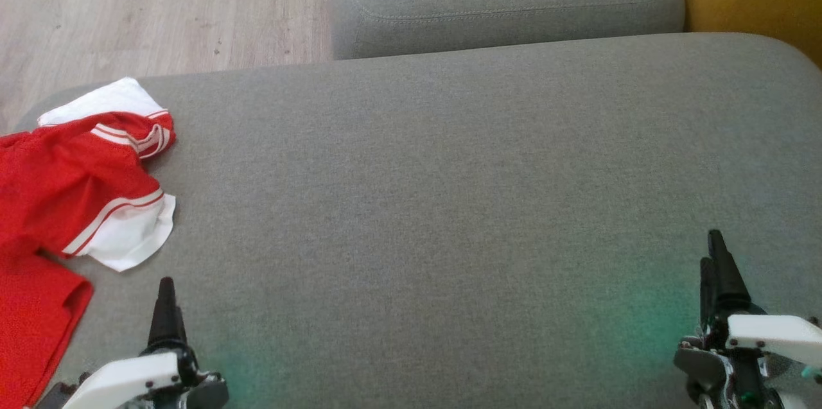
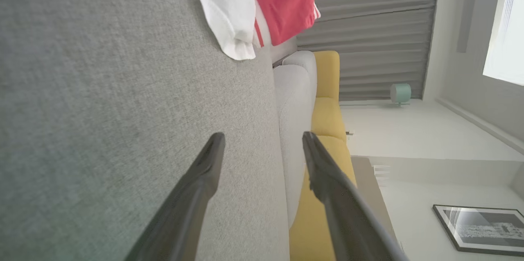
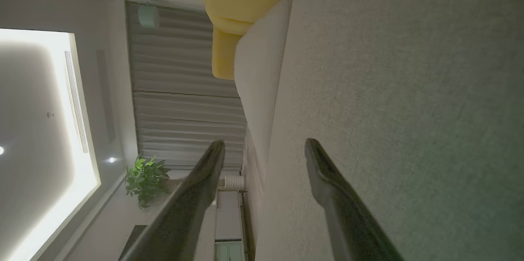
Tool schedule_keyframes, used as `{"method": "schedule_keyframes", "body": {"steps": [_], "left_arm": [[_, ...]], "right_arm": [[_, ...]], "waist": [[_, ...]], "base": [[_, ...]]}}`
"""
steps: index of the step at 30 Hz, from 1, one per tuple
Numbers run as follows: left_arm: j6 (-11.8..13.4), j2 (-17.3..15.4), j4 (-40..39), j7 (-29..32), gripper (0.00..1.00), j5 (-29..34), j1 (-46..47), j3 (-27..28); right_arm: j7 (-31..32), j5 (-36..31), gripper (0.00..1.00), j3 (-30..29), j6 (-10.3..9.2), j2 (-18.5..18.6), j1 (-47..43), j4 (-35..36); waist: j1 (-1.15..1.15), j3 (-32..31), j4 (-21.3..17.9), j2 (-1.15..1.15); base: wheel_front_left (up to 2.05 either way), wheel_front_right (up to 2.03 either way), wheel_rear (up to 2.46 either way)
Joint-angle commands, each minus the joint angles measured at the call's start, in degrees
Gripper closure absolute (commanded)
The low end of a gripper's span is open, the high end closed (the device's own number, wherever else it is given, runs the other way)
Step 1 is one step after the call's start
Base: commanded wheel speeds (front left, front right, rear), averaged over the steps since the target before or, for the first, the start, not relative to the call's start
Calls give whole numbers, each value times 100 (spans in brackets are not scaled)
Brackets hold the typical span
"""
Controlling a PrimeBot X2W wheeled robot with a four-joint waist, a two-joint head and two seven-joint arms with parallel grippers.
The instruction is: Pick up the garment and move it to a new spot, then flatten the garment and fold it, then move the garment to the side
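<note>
A red-and-white garment (image 1: 70, 191) lies crumpled at the far left edge of a grey sofa cushion (image 1: 449, 171), neither flattened nor folded. The robot's left gripper (image 2: 262, 138) hovers near it, low over the cushion, with fingers spread and empty. The right gripper (image 3: 264, 144), likewise spread and holding nothing, hangs well apart from it over bare fabric at the right. By the look of things the whole job lies ahead: lifting the garment to a new spot, smoothing it, folding it and setting it aside.
</note>
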State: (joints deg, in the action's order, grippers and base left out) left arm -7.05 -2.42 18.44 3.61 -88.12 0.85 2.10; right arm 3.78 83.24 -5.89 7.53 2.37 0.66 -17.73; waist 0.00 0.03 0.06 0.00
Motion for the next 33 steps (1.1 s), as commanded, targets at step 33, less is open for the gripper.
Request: {"method": "schedule_keyframes", "body": {"steps": [33], "left_arm": [[-17, -119, -111, -588, 0, 2743, 329, -274]], "right_arm": [[-601, -2956, 0, 856, -2, 237, 444, 388]], "waist": [[0, -5, 41, 0]], "base": [[0, 0, 0]]}}
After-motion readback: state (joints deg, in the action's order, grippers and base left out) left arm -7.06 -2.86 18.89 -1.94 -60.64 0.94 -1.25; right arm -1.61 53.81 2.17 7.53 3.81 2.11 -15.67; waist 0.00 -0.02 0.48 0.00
